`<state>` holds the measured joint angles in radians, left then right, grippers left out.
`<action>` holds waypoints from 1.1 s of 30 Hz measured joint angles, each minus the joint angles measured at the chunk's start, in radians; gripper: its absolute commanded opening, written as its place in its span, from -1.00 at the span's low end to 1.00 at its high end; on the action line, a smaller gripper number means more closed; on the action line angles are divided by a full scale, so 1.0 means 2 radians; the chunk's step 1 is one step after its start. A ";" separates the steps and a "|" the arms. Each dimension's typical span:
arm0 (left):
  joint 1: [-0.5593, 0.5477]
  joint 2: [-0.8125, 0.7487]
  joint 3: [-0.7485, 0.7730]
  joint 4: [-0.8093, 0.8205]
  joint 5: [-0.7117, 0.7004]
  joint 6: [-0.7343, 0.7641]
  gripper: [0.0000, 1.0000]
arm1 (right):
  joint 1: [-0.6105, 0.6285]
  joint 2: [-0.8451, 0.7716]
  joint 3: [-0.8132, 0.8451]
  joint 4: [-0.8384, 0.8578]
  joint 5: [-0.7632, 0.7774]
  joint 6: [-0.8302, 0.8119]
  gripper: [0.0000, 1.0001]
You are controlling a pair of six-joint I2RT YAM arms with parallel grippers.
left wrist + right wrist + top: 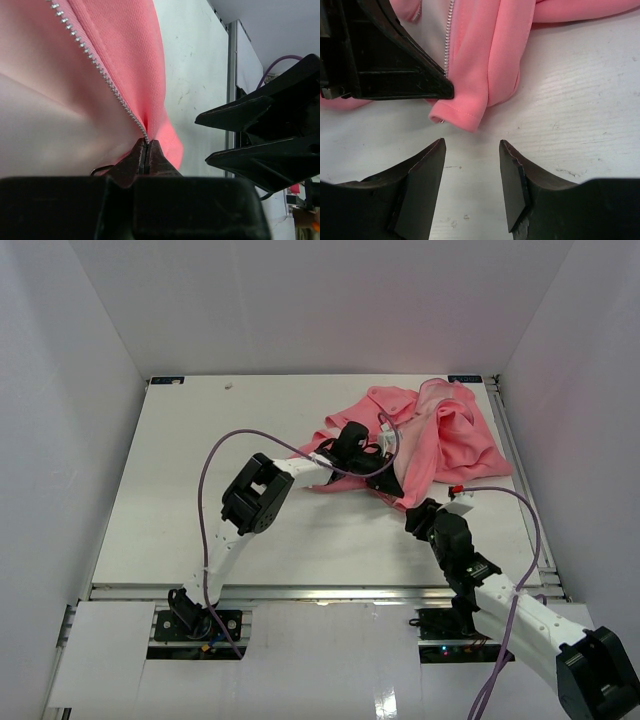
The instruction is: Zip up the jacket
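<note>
I see the jacket lying crumpled on the far right part of the worktop; my left tool is pressed together, pinching the jacket's edge right where the row of zipper teeth ends; my right tool stands spread, low over the worktop, just short of the jacket's hem corner and not touching it; both tools sit close together at the jacket's near edge.

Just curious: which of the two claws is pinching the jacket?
The left gripper: shut on the jacket at its zipper edge. The right gripper stands open, short of it.
</note>
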<state>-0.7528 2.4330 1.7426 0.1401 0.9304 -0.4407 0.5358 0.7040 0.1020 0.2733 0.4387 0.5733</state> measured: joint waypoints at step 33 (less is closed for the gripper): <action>-0.018 -0.136 -0.154 0.028 -0.234 -0.037 -0.64 | 0.002 0.197 0.097 0.072 -0.072 -0.044 -0.05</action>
<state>-0.7879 2.1611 1.4355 0.1958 0.4627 -0.5145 0.5388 1.0982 0.2958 0.4170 0.2946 0.4852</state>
